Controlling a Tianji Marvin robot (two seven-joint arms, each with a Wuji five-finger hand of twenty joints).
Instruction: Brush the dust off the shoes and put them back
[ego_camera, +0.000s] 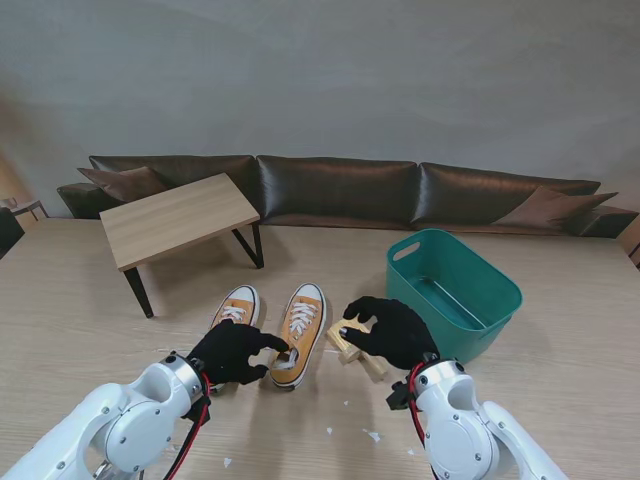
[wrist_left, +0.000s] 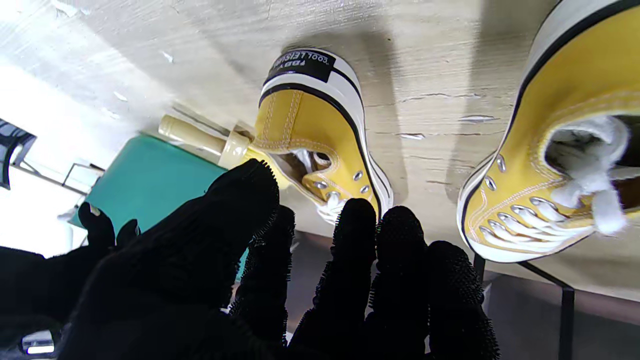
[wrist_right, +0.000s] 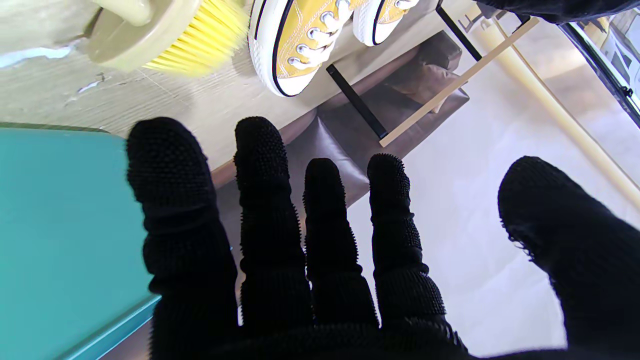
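Under both hands runs a pale wood-grain surface (ego_camera: 80, 300) flecked with white scraps, ending at a dark brown leather sofa (ego_camera: 330, 190) beneath a grey wall; a low light-wood side table (ego_camera: 175, 218) on black legs stands past the left hand's fingers. The left hand (ego_camera: 232, 350), in a black nubbed glove, hovers by the heels of the shoes with its fingers (wrist_left: 357, 250) half open and its thumb reaching to the right shoe's heel opening; no grip shows. The left shoe (ego_camera: 236, 306) and right shoe (ego_camera: 300, 330) lie side by side just beyond those fingers, long axes running away from me, toes toward the sofa. They are mustard canvas with white rubber soles, white laces and metal eyelets. The right hand (ego_camera: 393, 332), fingers (wrist_right: 260, 165) spread, hovers over the brush (ego_camera: 352, 348), a tan wooden block with yellow bristles lying just beside the right shoe; whether it touches the brush I cannot tell. Right of those fingers stands a teal plastic tub (ego_camera: 470, 265), rectangular with rounded corners.
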